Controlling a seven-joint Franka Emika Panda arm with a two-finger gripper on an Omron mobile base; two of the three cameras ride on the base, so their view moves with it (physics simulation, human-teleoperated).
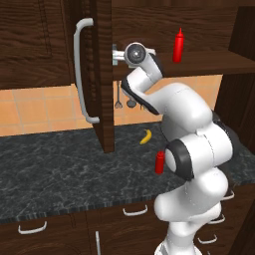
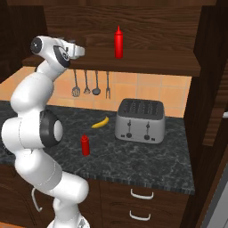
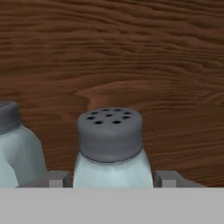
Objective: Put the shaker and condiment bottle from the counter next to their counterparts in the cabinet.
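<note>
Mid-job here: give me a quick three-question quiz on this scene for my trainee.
1. True or false: the small condiment bottle stands on the counter.
2. What lies between the toaster and that bottle?
3. In the hand view, the end effector fingers flank: A) a shaker, B) the tall red bottle.

Key: 1. True. 2. A banana. 3. A; a second shaker stands beside it.
</note>
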